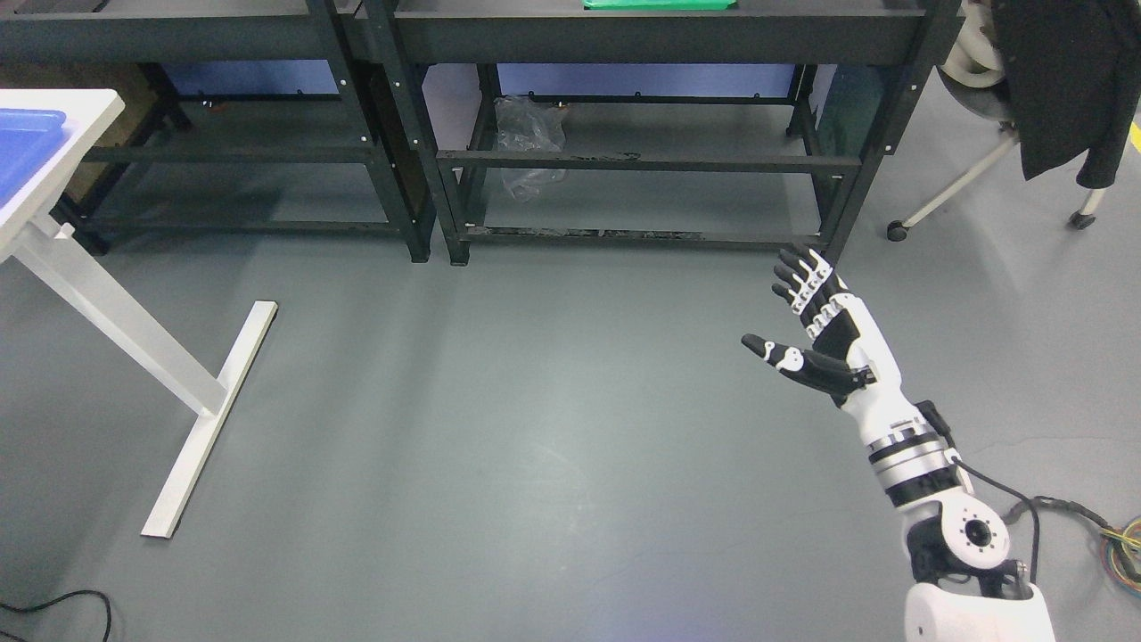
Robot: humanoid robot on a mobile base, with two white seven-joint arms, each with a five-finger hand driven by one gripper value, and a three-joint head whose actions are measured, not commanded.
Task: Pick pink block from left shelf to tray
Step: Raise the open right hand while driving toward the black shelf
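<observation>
While right robot hand (816, 325) hovers wide, holding nothing, approach step: needs reach toward left shelf (214, 40) (pink block unseen).

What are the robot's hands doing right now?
Left hand: not in view.
Right hand: open, fingers spread, holding nothing, raised above the floor.

Blue tray (22, 147) cut by left edge, only corner showing; green slab (660, 4) on shelf (660, 36) clipped at top edge; chair (998, 152) half under dark coat (1065, 80); cable bundle (1125, 548) running off right edge
</observation>
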